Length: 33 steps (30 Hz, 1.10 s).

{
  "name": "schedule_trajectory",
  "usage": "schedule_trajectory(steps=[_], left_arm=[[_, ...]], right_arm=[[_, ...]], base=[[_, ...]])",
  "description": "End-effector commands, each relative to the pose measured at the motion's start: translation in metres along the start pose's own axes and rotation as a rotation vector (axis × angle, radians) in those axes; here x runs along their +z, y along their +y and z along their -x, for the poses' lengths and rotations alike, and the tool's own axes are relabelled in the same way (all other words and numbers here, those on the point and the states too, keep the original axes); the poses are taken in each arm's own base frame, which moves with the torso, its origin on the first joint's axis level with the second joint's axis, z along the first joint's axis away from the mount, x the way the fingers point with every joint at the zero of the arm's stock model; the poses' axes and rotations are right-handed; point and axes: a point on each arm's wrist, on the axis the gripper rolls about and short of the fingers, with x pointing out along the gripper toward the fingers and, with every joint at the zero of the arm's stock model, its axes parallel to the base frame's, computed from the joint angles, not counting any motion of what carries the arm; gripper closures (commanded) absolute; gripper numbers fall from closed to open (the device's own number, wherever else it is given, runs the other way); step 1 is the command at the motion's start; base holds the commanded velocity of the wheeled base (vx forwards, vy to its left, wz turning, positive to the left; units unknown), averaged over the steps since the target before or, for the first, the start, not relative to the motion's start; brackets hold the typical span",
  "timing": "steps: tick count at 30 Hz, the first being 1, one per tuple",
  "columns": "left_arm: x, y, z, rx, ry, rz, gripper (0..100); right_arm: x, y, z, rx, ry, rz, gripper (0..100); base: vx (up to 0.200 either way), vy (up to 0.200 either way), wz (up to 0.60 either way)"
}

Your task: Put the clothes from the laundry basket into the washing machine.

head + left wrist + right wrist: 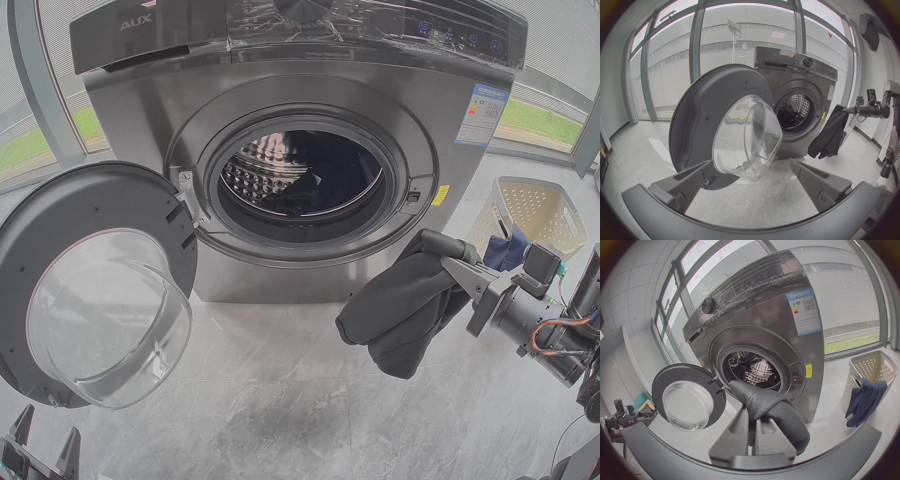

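A silver-grey front-loading washing machine (156, 119) stands on a pale grey marbled floor (281, 387). Its round dark grey door with a domed clear plastic window (94, 206) is swung fully open to the robot's left, so the drum opening is exposed. Inside the steel drum a dark piece of clothing (309, 184) already lies against the lower part of the drum wall. The right gripper (451, 265) is held in the air in front of the machine, below and to the right of the opening, between the opening and the basket. Its two fingers are pressed together on a fold of a dark grey knitted garment (400, 312). The garment hangs down from the fingers in a loose bundle, clear of the floor and outside the drum. Behind that arm, to the right of the machine, stands a beige perforated plastic laundry basket (544, 212). A dark blue garment (506, 250) is draped over its near rim and hangs partly down the outside wall. The left gripper (47, 434) is low at the robot's left, near the open door but apart from it. Its two fingers are spread wide and hold nothing.
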Motion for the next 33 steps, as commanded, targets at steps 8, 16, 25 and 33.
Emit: schedule_trajectory(steps=[8,16,25,33], left_arm=[[-0.005,0.0,0.0,0.0,0.003,-0.003,0],[-0.005,0.0,0.0,-0.003,0.003,-0.018,0],[-0.005,0.0,0.0,-0.002,0.003,-0.02,0],[-0.005,0.0,0.0,-0.002,0.001,-0.02,0]], right_arm=[[-0.004,0.005,-0.006,0.017,0.013,0.0,100],[-0.007,0.01,-0.007,0.042,0.027,0.003,100],[-0.003,0.017,-0.015,0.072,0.012,0.002,100],[0.005,0.025,-0.041,0.073,-0.025,-0.002,100]], base=[[0.0,-0.075,0.0],[0.0,0.0,0.0],[-0.067,0.0,0.0],[0.0,0.0,0.0]])
